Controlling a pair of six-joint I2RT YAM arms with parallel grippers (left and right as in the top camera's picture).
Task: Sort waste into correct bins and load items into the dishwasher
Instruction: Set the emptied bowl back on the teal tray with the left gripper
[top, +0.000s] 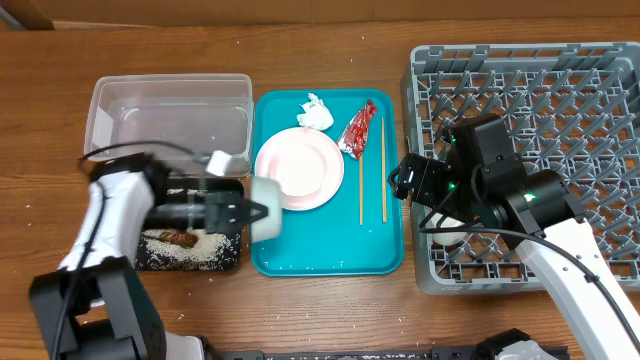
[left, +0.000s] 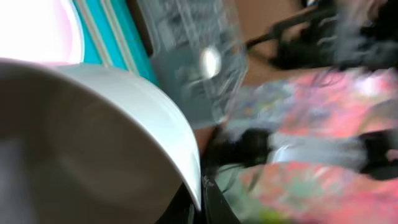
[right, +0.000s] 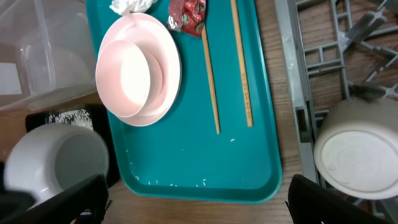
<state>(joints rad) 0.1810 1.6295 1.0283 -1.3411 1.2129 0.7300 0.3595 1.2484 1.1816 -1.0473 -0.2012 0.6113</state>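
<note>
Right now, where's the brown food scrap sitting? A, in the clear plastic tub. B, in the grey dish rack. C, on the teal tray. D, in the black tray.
D: the brown food scrap lies amid white rice in the black tray, near the white bowl that the left gripper holds.

Teal tray (top: 330, 245): rectangular, rounded corners, raised rim all round, glossy floor. Laid flat on brown wooden table (top: 300, 60), long sides running from near edge to far edge. Table grain running left to right; bare wood visible along far edge and near edge.
</note>
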